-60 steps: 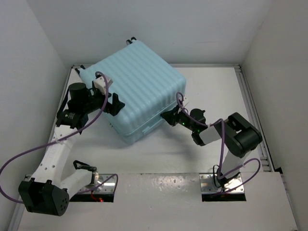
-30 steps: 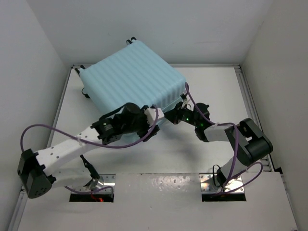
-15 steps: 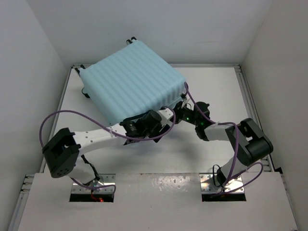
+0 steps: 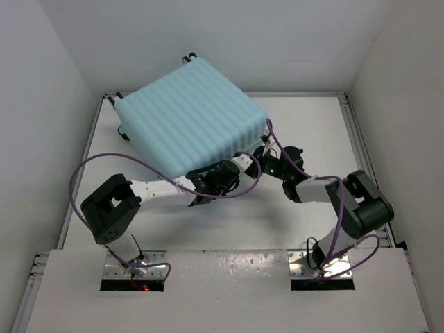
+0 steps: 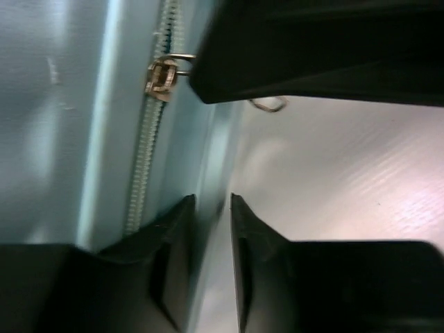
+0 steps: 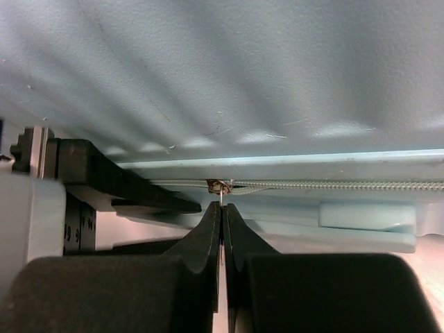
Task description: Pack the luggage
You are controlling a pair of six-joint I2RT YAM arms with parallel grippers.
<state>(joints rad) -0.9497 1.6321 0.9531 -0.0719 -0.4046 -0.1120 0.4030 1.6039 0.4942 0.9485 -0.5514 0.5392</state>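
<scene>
While the closed luggage (image 4: 191, 114) lies upper left of centre on the desk (image 4: 305, 125), the right gripper (image 6: 222, 208) has its jaws pinching the zipper pull (image 6: 221, 197) at the case's near right corner. The zipper track (image 6: 333, 185) runs sideways from there. The left gripper (image 5: 211, 205), jaws slightly spread, sits just beside that seam.
</scene>
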